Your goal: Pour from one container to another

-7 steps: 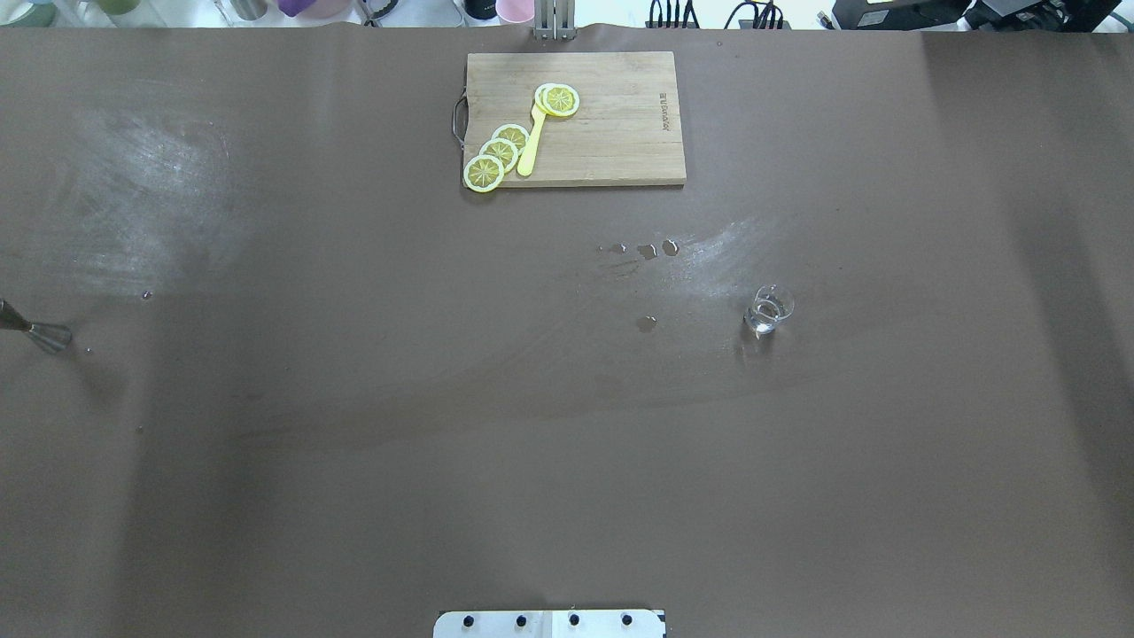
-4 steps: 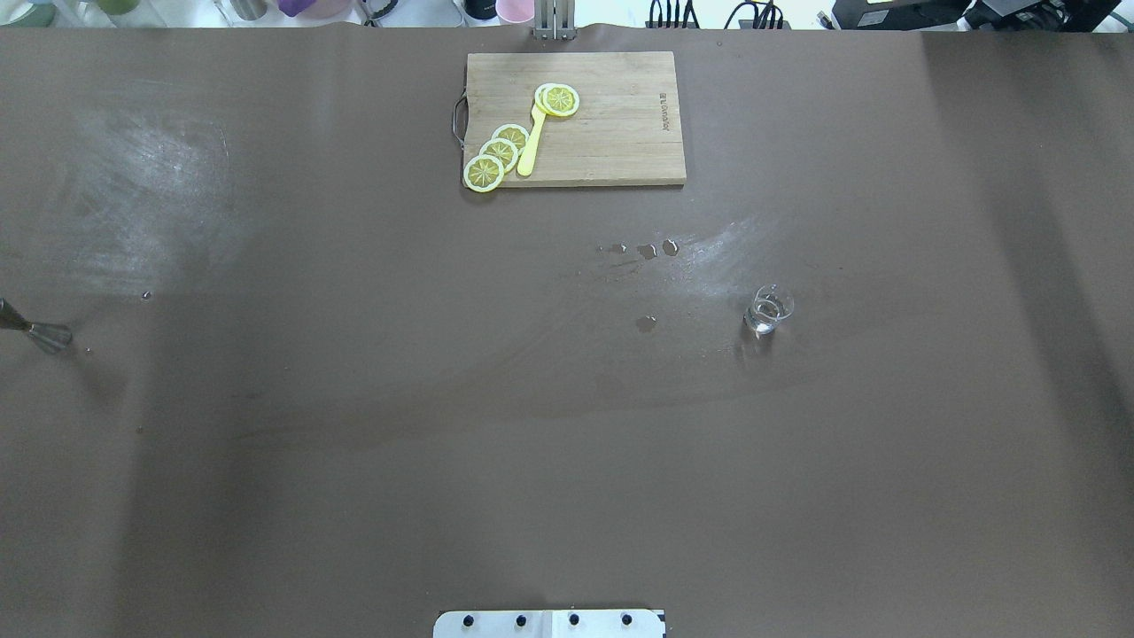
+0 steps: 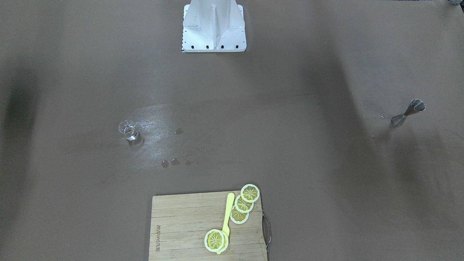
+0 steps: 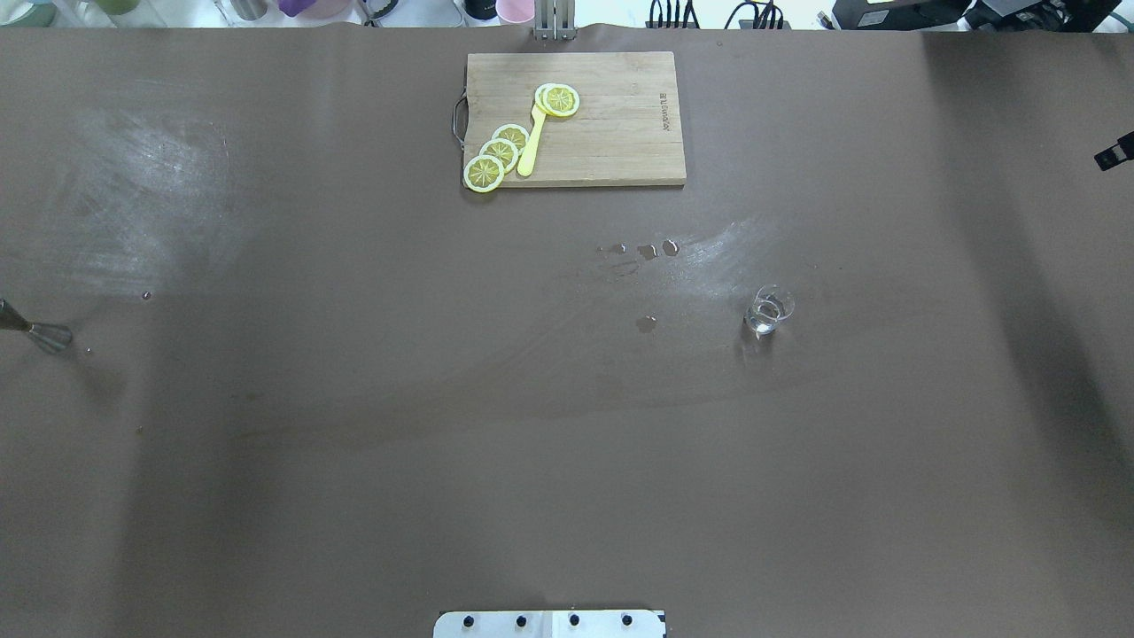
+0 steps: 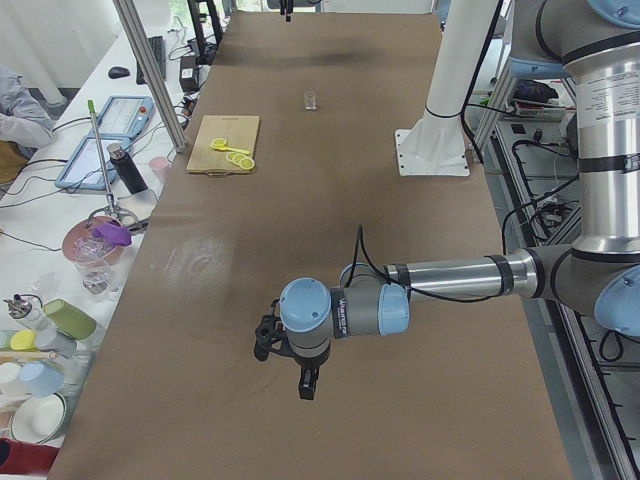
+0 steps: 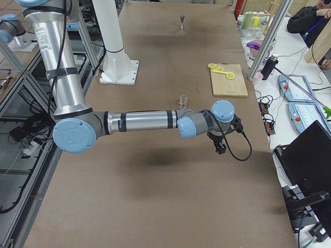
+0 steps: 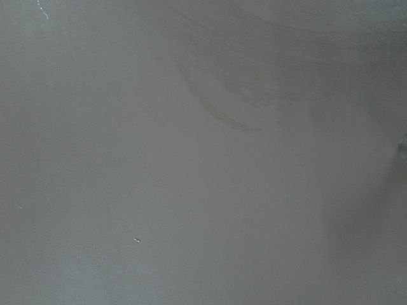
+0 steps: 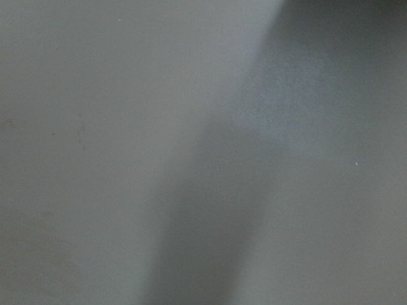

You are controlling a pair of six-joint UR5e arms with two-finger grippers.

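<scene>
A small clear glass (image 4: pixel 769 310) holding a little liquid stands right of the table's middle; it also shows as a glass (image 3: pixel 128 130) in the front-facing view. A steel hourglass-shaped jigger (image 4: pixel 40 333) stands at the far left edge, seen as a jigger (image 3: pixel 407 112) from the front. My left gripper (image 5: pixel 307 388) hangs low over the left end of the table, and I cannot tell its state. My right gripper (image 6: pixel 221 149) hovers over the right end, well clear of the glass, and its state is unclear too. Both wrist views show only bare brown table.
A wooden cutting board (image 4: pixel 611 133) with lemon slices (image 4: pixel 496 155) and a yellow utensil (image 4: pixel 532 142) lies at the far middle. Small wet drops (image 4: pixel 647 251) sit between board and glass. The robot's base plate (image 4: pixel 549 624) is at the near edge.
A black tip of the right arm has come into the overhead view at the right edge, and the shadow there has shifted. Glass and jigger have not moved.
</scene>
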